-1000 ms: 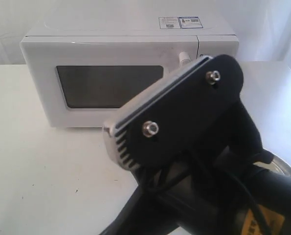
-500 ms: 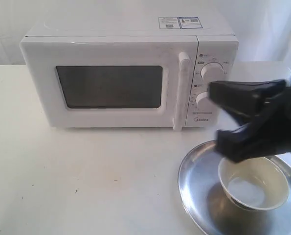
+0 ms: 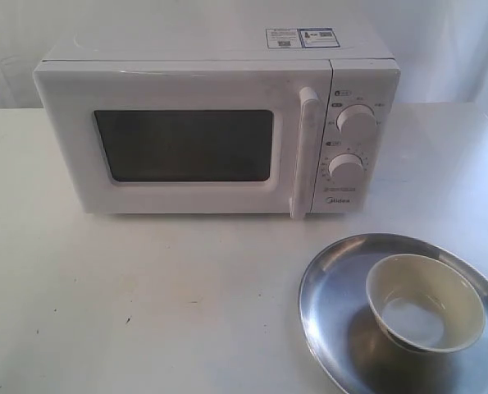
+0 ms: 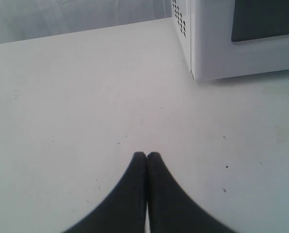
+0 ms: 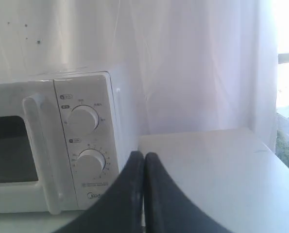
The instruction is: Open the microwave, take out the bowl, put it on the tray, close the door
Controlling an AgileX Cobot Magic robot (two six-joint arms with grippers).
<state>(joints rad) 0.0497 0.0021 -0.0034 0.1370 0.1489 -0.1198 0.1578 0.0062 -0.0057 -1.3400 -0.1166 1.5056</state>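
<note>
The white microwave [image 3: 211, 123] stands at the back of the table, its door [image 3: 178, 144] shut and the bar handle [image 3: 303, 152] upright beside two dials. In front of it to the right lies the steel tray [image 3: 330, 304], and the cream bowl [image 3: 425, 301] sits upright in it. Neither arm shows in the exterior view. My left gripper [image 4: 146, 155] is shut and empty above bare table, the microwave's corner [image 4: 202, 48] some way beyond it. My right gripper [image 5: 144, 155] is shut and empty, with the microwave's dial panel [image 5: 86, 141] beyond its tips. In the wrist views, tray and bowl are out of sight.
A white curtain [image 3: 440, 41] hangs behind the table. The table's right edge [image 5: 275, 155] runs near a bright window. Open white tabletop [image 3: 129, 304] lies in front of the microwave on the left.
The right arm, which filled the exterior view a second ago and hung over the tray half a second ago, has drawn out of that view. Tray and bowl now show unobstructed.
</note>
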